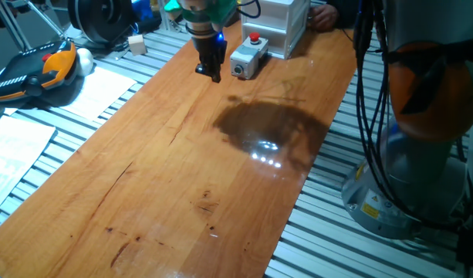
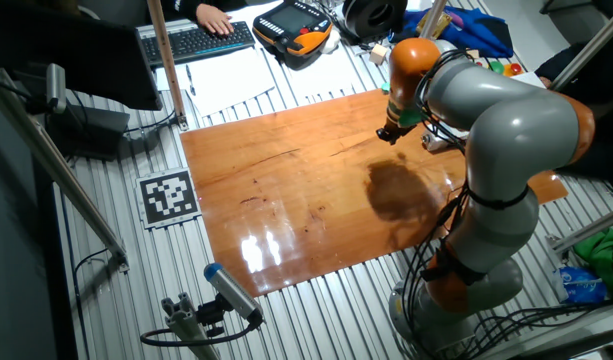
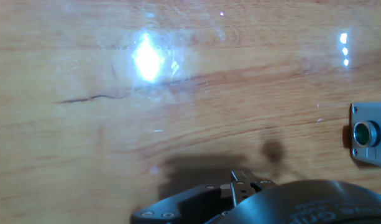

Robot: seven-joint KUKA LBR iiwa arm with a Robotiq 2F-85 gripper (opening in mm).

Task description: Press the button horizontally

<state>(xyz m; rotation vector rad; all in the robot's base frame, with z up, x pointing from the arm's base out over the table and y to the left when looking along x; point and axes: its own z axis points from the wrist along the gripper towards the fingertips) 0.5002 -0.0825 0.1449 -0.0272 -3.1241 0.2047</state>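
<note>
Hand view shows the gripper [image 3: 243,183] only as a dark housing at the bottom edge, with the fingertips pressed together in a narrow metal stub above the wooden table [image 3: 178,124]; no gap shows between them, and they hold nothing. Its shadow falls on the wood just beneath, so the tips seem to hang a little above the surface rather than rest on it.

Off to the right of the gripper in this view, at the frame's edge, lies the button [image 3: 369,134], its grey end face turned toward the camera with a dark round part set in it. Bare wood separates the two; they are apart, not touching.

From one fixed view, the gripper [image 1: 209,72] hangs point-down near the far end of the table [image 1: 182,170], with the button [image 1: 249,58] just beside it, its red cap on top. A larger white box [image 1: 286,23] stands right behind the button.

From the other fixed view, the gripper [image 2: 390,133] sits low over the wood, and the arm [image 2: 496,130] partly hides the button.
</note>
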